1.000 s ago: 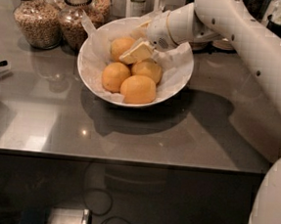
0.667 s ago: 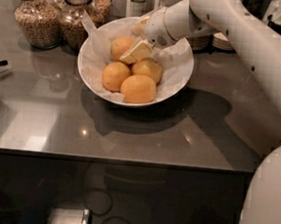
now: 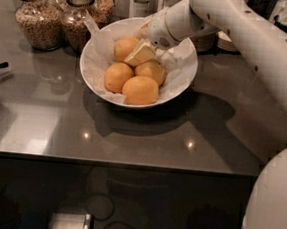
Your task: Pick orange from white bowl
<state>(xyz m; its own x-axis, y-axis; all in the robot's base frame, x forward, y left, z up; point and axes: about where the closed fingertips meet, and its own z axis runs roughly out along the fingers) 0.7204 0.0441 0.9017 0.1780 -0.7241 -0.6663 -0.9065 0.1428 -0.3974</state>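
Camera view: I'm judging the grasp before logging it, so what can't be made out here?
1. The gripper, down in the white bowl among the oranges: its own body hides any contact with fruit.
2. The back orange: partly covered by the gripper.
3. The glass jars: tops cut off by the top edge.
4. The small stacked bowls: mostly hidden by the arm.

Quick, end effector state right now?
End effector: inside the bowl, against the oranges; partly open and closing; whether it is holding cannot be told.
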